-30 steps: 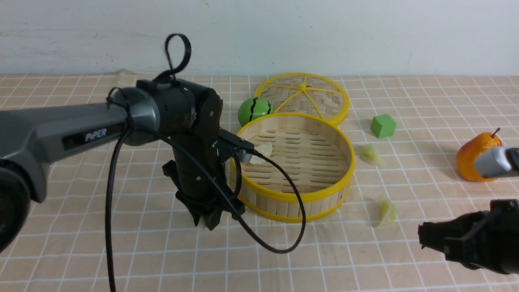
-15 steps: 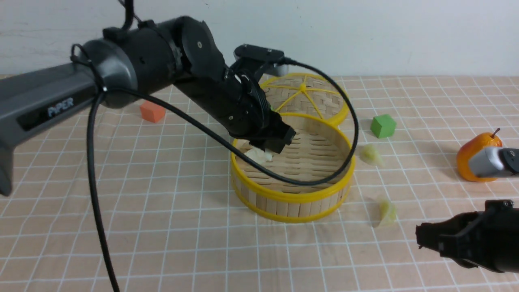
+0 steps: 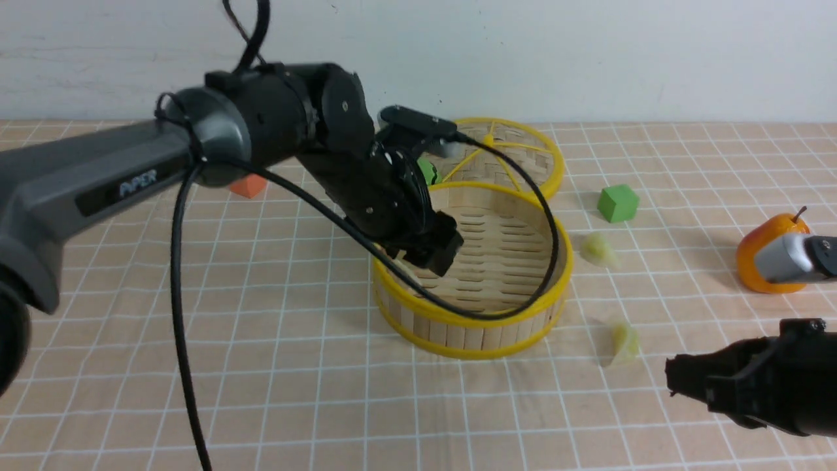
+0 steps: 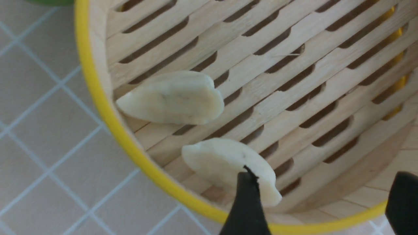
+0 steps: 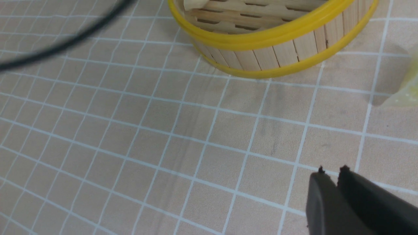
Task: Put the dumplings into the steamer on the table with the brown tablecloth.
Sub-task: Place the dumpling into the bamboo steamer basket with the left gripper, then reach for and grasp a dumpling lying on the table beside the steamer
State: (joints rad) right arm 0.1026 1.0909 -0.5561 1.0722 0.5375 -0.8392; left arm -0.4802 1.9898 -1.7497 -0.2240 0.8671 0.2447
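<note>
I see matt, slatted bamboo in the steamer (image 3: 484, 248), its yellow rim (image 3: 472, 318) smooth and glossy; my worktop's cloth (image 3: 261, 366) looks matt, the pumpkin (image 3: 762, 252) shiny and smooth.

From here I can read just one thing, the pale capital letters "PIPER" on the black band around the robot's thick grey left arm (image 3: 72, 163).

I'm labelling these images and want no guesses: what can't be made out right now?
- Two whitish crescent dumplings: front view, hidden behind the black left pincer.
- Green black-striped ball: front view, partly behind the left arm.
- Pale green dumpling: right wrist view, cut off by the edge.
</note>
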